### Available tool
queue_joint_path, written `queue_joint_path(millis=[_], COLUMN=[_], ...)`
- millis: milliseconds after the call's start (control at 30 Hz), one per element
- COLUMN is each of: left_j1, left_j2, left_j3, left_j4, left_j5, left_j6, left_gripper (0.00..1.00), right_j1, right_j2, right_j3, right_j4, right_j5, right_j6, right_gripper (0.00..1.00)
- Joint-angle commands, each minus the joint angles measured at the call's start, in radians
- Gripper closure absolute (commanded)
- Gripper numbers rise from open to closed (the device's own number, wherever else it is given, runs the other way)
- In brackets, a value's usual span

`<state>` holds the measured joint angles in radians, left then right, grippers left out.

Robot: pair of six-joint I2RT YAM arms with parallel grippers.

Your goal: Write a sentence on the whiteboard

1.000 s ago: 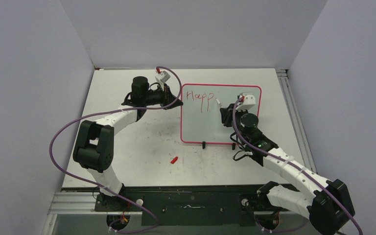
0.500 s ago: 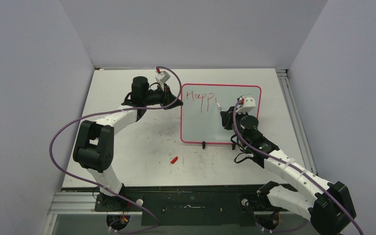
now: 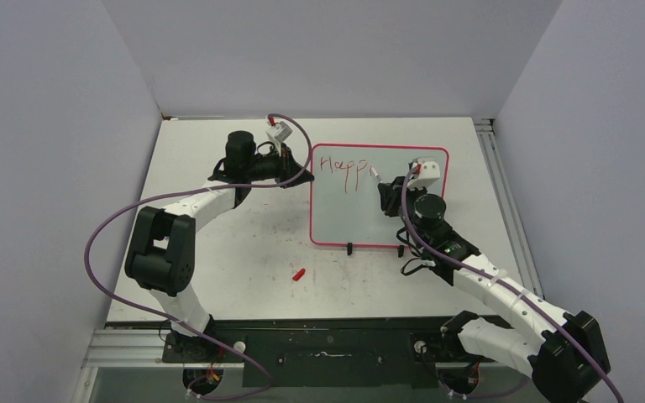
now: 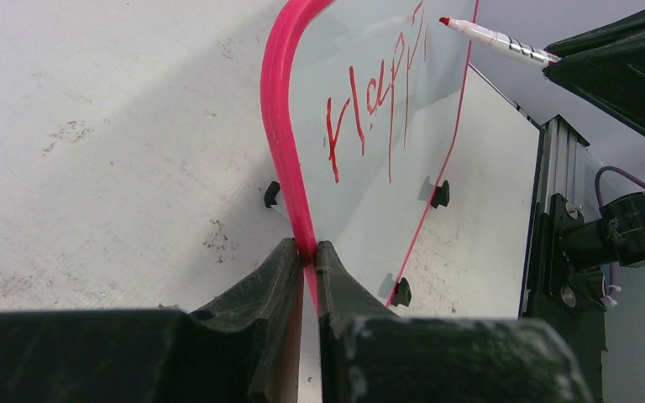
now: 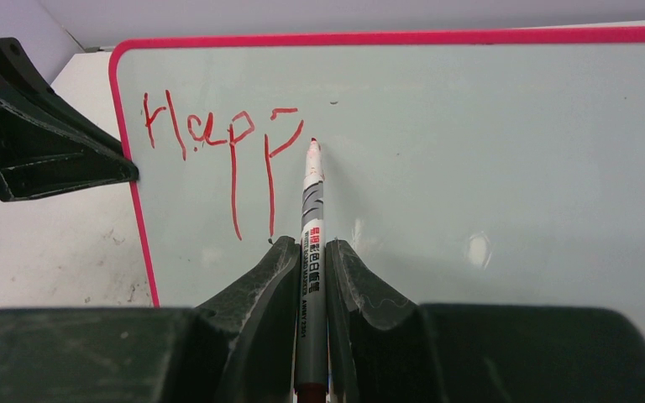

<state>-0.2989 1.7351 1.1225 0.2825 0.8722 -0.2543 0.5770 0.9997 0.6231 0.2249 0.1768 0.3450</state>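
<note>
Red "Happ" on the whiteboard point(image 3: 344, 220) — marker poised beside it
The sentence point(image 5: 218, 138) sits in the whiteboard's top-left corner (only those four letters are written). The left pincer point(image 4: 309, 252) is clamped on the whiteboard's left rim; the right pincer point(image 5: 309, 252) is clamped on a red marker point(image 5: 312, 210), tip just right of the last letter — contact unclear. The whiteboard rests on the desk point(image 3: 243, 235)

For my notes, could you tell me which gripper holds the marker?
The right gripper, clamping the red marker; the left gripper instead pinches the whiteboard by its rim.
</note>
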Motion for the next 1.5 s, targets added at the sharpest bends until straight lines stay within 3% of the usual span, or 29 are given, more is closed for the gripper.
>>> queue_joint_path(millis=[0, 467, 833, 1467], left_j1=[0.010, 0.010, 0.010, 0.010], left_j2=[-0.057, -0.057, -0.063, -0.063], left_j3=[0.014, 0.014, 0.013, 0.013], left_j4=[0.030, 0.030, 0.030, 0.030], left_j5=[0.007, 0.010, 0.008, 0.010], left_j6=[0.018, 0.018, 0.018, 0.018], left_gripper=[1.00, 1.00, 1.00, 1.00], right_j1=[0.001, -0.003, 0.001, -0.005], right_j2=[0.021, 0.057, -0.051, 0.023], right_j3=[0.049, 0.047, 0.028, 0.006], right_j4=[0.085, 0.096, 0.064, 0.057], right_j5=[0.018, 0.042, 0.032, 0.060], right_j6=[-0.019, -0.027, -0.037, -0.037], right_gripper=[0.95, 0.95, 0.95, 0.95])
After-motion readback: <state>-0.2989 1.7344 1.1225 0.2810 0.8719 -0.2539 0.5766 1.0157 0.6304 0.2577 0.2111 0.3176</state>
